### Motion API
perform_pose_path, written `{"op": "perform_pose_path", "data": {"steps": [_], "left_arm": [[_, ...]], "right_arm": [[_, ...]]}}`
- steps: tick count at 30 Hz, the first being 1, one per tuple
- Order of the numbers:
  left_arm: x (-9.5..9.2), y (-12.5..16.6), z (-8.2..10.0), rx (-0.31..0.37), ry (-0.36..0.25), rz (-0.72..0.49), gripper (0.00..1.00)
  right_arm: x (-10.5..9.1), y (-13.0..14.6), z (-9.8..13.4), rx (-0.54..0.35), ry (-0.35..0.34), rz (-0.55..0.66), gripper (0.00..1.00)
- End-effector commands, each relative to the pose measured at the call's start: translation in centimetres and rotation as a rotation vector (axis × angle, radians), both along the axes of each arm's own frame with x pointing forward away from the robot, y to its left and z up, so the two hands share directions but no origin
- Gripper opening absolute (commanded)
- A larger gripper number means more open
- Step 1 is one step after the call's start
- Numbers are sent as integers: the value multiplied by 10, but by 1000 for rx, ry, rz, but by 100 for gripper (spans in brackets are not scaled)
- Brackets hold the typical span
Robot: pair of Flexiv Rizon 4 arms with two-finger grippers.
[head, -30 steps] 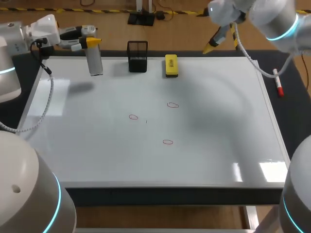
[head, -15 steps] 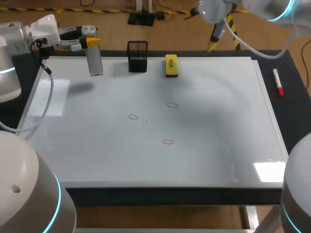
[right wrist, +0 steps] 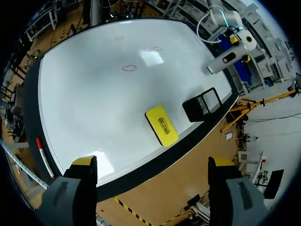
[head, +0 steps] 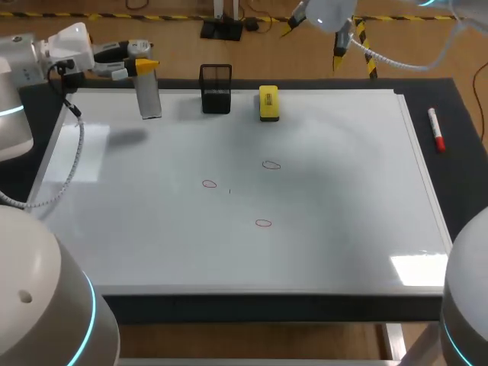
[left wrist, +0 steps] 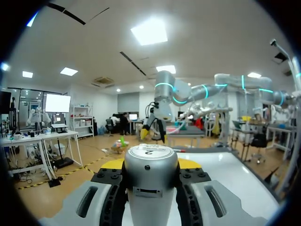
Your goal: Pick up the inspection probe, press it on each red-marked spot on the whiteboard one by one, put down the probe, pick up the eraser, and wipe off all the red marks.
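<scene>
Left jaws were clamped on the inspection probe, its grey barrel gripped from two sides and held over the far corner of the whiteboard. Right jaws stood wide apart with nothing between them, out past the board's far edge. The yellow eraser lay ahead of the right jaws, flat on the board, with a black mesh holder just beside it. Three red marks sat mid-board, well apart from both jaws. A red marker lay on the surface beside the board.
</scene>
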State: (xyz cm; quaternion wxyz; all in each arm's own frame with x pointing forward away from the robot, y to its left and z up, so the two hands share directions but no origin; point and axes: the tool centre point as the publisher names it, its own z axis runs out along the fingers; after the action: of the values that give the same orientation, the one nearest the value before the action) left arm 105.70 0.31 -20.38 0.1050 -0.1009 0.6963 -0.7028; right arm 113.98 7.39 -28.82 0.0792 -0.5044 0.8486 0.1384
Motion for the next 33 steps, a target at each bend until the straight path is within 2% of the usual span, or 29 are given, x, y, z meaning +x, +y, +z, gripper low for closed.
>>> {"op": "perform_pose_path", "data": {"steps": [1,11,19,33], "left_arm": [[0,0,1,0,-1,0,0],[0,0,1,0,-1,0,0],[0,0,1,0,-1,0,0],[0,0,1,0,-1,0,0]], "right_arm": [[2,13,-10,-266,137,153,100],[-3,26,-31,-343,73,382,100],[-10,37,-60,-384,29,450,100],[-22,65,-95,-302,6,502,100]]}}
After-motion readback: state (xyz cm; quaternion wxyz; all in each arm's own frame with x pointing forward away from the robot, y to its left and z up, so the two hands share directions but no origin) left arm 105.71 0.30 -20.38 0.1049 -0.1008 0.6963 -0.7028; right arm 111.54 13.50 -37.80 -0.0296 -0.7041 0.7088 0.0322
